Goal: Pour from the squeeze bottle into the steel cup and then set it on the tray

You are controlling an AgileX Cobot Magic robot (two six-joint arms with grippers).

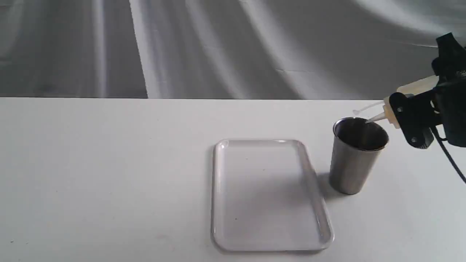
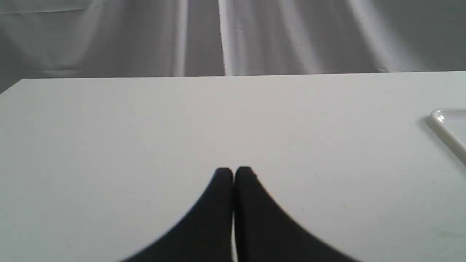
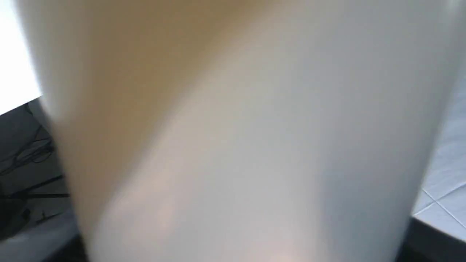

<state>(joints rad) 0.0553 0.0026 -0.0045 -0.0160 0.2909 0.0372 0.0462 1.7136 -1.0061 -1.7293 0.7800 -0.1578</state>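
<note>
The steel cup (image 1: 356, 156) stands upright on the white table just right of the tray (image 1: 270, 194), which has nothing on it. My right gripper (image 1: 409, 116) is shut on the squeeze bottle (image 1: 418, 87), holding it tipped nearly sideways with its nozzle tip at the cup's rim; the tethered cap strap sticks out to the left. In the right wrist view the squeeze bottle (image 3: 233, 138) fills the picture, blurred, with amber liquid pooled to one side. My left gripper (image 2: 233, 171) hovers shut and empty over bare table, the tray (image 2: 449, 127) just showing at the edge of that view.
The white table (image 1: 109, 174) ends at a back edge in front of a grey draped cloth (image 1: 218, 47). A black cable (image 1: 449, 156) hangs from the right arm. Floor tiles and cables show past the bottle in the right wrist view.
</note>
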